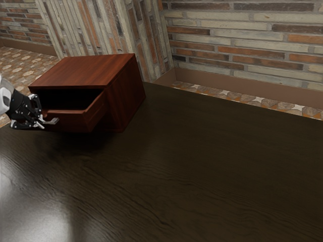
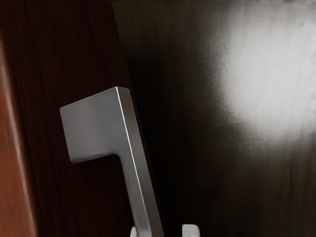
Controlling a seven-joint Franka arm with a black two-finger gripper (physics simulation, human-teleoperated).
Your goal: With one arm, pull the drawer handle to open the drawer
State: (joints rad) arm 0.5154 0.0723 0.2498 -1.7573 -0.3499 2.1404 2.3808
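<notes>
A reddish-brown wooden cabinet (image 1: 93,85) stands at the back left of the dark table. Its drawer (image 1: 75,115) is pulled partly out toward the exterior view's left, leaving a dark gap above it. My gripper (image 1: 42,122) is at the drawer front, shut on the silver drawer handle (image 1: 51,120). In the wrist view the handle (image 2: 126,158) is an angled metal bar standing off the dark drawer front (image 2: 64,59). It runs down between my two pale fingertips (image 2: 190,230), with my gripper (image 2: 161,231) around it.
The dark wooden table (image 1: 192,171) stretches wide to the exterior view's right and front of the cabinet. Brick walls (image 1: 242,35) and a tiled floor (image 1: 25,63) lie behind it.
</notes>
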